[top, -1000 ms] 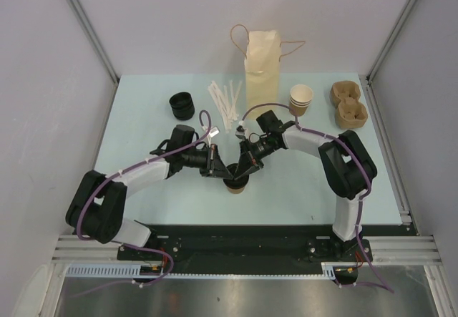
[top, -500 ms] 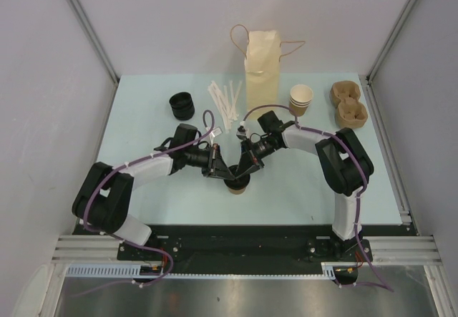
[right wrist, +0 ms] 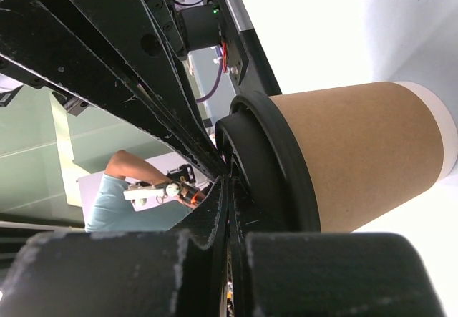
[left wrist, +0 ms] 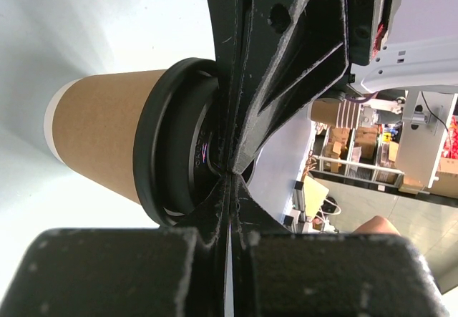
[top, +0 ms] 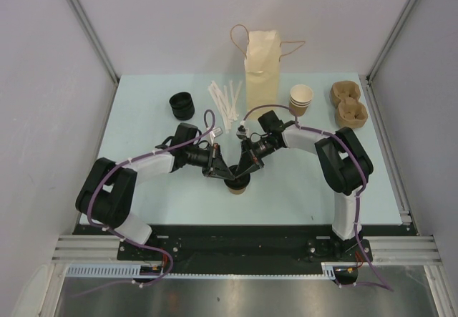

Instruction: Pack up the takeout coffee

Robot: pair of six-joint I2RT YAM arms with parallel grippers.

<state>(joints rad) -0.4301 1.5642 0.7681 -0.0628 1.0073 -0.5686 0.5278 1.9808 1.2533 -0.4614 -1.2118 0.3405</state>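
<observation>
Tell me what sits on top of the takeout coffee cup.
A black lid caps the takeout coffee cup. Over the lid, the left gripper and right gripper meet, jaws shut. The lid hides whatever is inside.

A pale blue table [top: 290, 188] stands between plain grey walls [top: 43, 81] framed by slanting aluminium posts [top: 86, 27].

Twin arms in black and white

The left arm [top: 150, 165] and right arm [top: 309, 139] have white links between bulky black joints, with a purple cable [top: 209, 121] looped alongside. The fingers [left wrist: 107, 274] are matte black, grainy and edge-worn.
</observation>
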